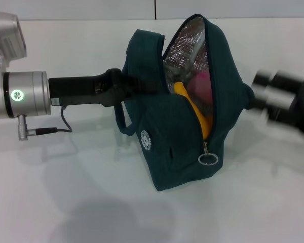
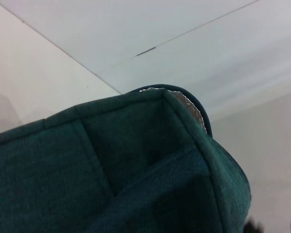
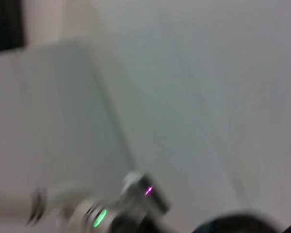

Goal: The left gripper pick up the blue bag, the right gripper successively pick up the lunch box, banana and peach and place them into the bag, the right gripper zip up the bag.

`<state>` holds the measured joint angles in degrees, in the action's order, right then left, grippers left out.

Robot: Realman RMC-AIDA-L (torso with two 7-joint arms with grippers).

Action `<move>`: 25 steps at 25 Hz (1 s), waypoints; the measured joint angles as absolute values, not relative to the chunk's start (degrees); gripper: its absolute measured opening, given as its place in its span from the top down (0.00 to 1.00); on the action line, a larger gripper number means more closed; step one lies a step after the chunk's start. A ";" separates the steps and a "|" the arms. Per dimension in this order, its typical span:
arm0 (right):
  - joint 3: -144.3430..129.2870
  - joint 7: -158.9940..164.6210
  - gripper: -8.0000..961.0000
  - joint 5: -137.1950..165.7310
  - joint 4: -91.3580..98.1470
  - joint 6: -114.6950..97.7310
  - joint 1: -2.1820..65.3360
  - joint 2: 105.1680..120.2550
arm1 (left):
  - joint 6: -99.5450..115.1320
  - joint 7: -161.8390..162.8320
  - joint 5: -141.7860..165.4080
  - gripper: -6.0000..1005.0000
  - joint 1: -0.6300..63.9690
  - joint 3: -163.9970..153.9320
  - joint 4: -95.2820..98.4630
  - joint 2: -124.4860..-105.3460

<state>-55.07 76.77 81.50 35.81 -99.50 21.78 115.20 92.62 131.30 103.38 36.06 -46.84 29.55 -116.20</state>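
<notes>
Between my left jaws [image 1: 134,85], clamped on its side fabric, the insulated blue bag [image 1: 192,126] stands on the white bench [image 1: 66,202], mouth agape; a banana [image 1: 195,109] and something pink [image 1: 200,86] show inside. My right jaws [image 1: 261,98] hover just beside the bag's far side; they are apart. Zipping looks next: I should hold the bag taut, reach the ring pull [image 1: 208,159] low on the front, pinch it squarely, and draw along the track.

Looking down from the head at the bag [image 1: 192,116], pressing close on its cloth [image 2: 136,170] from the left wrist.
</notes>
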 joint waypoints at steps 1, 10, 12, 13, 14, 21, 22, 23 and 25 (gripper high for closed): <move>-56.17 75.27 0.34 83.15 35.40 -99.95 21.80 115.22 | 92.62 131.25 103.37 0.96 36.05 -46.84 29.54 -116.25; -62.30 70.30 0.34 88.66 32.32 -95.41 22.24 115.30 | 92.95 129.77 103.32 0.96 36.03 -46.84 29.53 -116.36; -62.43 70.15 0.35 89.01 31.44 -94.95 22.80 115.31 | 92.84 129.78 103.29 0.96 36.03 -46.84 29.52 -116.36; -62.54 70.14 0.35 89.37 31.24 -94.74 22.98 115.31 | 92.78 129.80 103.28 0.96 36.03 -46.85 29.52 -116.36; -62.70 70.13 0.35 89.62 31.18 -94.57 23.04 115.33 | 92.76 129.81 103.27 0.96 36.03 -46.84 29.53 -116.37; -67.30 70.12 0.37 90.17 31.06 -91.70 23.90 115.48 | 92.64 129.79 103.26 0.96 36.04 -46.85 29.54 -116.46; -68.87 70.12 0.37 90.20 31.02 -90.63 24.15 115.60 | 92.63 129.79 103.26 0.96 36.04 -46.85 29.53 -116.46; -68.97 70.12 0.38 90.18 31.02 -90.54 24.16 115.65 | 92.63 129.79 103.26 0.96 36.04 -46.84 29.53 -116.46; -69.11 70.12 0.38 90.06 31.02 -90.44 24.16 115.75 | 92.63 129.78 103.26 0.96 36.04 -46.85 29.53 -116.43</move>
